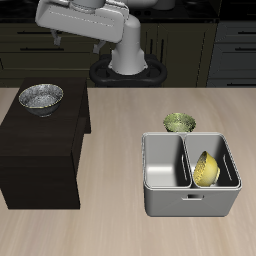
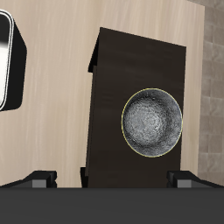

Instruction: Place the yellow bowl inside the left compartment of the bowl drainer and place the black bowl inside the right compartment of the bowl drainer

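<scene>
The black bowl (image 1: 41,97), silvery-grey and speckled, sits upright on top of a dark box (image 1: 40,150). In the wrist view the black bowl (image 2: 151,121) lies ahead and to the right of my gripper (image 2: 112,180), which is open with nothing between its fingertips (image 2: 39,179). The hand hangs well above the bowl. The yellow bowl (image 1: 206,169) lies tilted on its side inside one well of the grey bowl drainer (image 1: 190,205). The drainer's other well (image 1: 163,165) holds nothing. One corner of the bowl drainer (image 2: 9,61) shows in the wrist view.
An olive-green bowl (image 1: 178,123) stands on the table just behind the drainer. The robot arm (image 1: 95,20) reaches over the back of the dark box (image 2: 131,87). Dark kitchen cabinets line the back.
</scene>
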